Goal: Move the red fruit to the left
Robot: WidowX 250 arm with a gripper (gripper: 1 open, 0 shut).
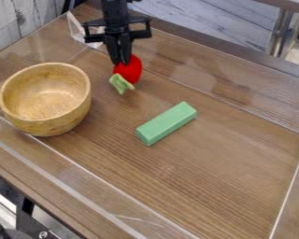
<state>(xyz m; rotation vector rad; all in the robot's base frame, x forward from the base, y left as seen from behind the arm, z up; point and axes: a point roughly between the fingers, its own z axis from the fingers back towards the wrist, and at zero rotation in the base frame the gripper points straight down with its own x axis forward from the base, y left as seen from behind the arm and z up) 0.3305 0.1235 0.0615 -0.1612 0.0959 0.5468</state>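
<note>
The red fruit (127, 69) is a small bright red toy strawberry with a light green leafy end pointing down-left. My gripper (120, 58) comes down on it from above, fingers shut on its top, and the fruit hangs tilted just over the wooden table (227, 159), right of the bowl's far rim. The arm hides the fruit's upper part.
A wooden bowl (44, 97) stands at the left. A green rectangular block (166, 122) lies at the centre. A clear plastic stand (87, 31) sits behind the gripper. Low clear walls edge the table.
</note>
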